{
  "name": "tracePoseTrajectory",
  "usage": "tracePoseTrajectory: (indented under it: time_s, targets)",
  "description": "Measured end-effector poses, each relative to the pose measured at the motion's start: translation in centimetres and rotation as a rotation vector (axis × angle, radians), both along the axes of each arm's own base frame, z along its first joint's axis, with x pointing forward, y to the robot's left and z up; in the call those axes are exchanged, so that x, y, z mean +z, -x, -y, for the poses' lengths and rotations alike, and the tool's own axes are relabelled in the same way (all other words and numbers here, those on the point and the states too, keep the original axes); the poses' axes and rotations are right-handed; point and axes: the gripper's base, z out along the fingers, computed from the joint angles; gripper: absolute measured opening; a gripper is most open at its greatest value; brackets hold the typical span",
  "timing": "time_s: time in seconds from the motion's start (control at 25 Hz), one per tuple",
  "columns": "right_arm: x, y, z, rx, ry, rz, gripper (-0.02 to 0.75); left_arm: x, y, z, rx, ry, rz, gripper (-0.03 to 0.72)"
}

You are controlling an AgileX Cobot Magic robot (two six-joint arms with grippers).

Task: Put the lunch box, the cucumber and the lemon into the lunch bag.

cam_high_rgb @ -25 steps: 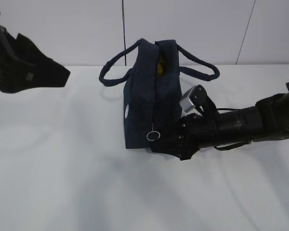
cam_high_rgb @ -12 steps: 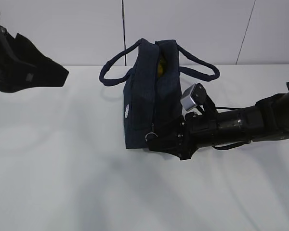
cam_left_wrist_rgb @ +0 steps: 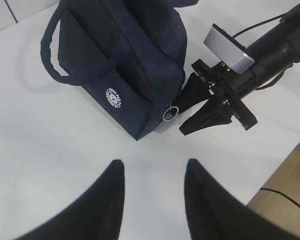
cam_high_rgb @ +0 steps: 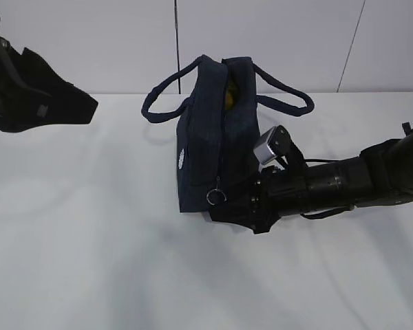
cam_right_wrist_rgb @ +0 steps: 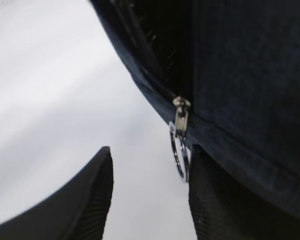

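The navy lunch bag (cam_high_rgb: 210,137) stands upright on the white table, its zipper open down the near end. A bit of yellow, the lemon (cam_high_rgb: 229,96), shows in its open top. The lunch box and cucumber are hidden. The metal ring pull (cam_high_rgb: 215,196) hangs low on the bag's end; it also shows in the left wrist view (cam_left_wrist_rgb: 170,113) and the right wrist view (cam_right_wrist_rgb: 179,157). My right gripper (cam_high_rgb: 228,206) is open at the bag's lower end, the ring just inside one finger (cam_right_wrist_rgb: 225,200). My left gripper (cam_left_wrist_rgb: 154,172) is open and empty, held high at the far left (cam_high_rgb: 89,110).
The bag's two loop handles (cam_high_rgb: 286,96) stick out to either side. The bag's round white logo (cam_left_wrist_rgb: 113,97) faces the left wrist camera. A wooden surface (cam_left_wrist_rgb: 290,185) lies beyond the table edge in the left wrist view.
My right gripper has stayed at the bag's lower end, by the ring pull. The ring still hangs against the bag. The left arm has held still.
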Motion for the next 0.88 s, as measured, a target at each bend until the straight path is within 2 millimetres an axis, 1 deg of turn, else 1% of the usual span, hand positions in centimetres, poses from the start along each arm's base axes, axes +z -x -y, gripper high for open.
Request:
tracePoseTrajectory:
  time_s: [0.4, 0.52, 0.76, 0.88]
  targets:
    - [0.1, -0.1, -0.4, -0.003, -0.007, 0.030, 0.368, 0.0, 0.0, 0.0, 0.000, -0.002, 0.001, 0.267]
    - [-0.4, -0.1, -0.4, -0.006, -0.004, 0.017, 0.365, 0.0, 0.0, 0.0, 0.000, -0.002, 0.001, 0.267]
    - [-1.2, 0.0, -0.4, -0.005, -0.002, -0.005, 0.272, 0.0, 0.0, 0.0, -0.001, -0.004, 0.000, 0.267]
    - [-1.0, 0.0, -0.5, 0.003, -0.020, -0.001, 0.252, 0.0, 0.0, 0.0, -0.001, -0.004, 0.000, 0.267]
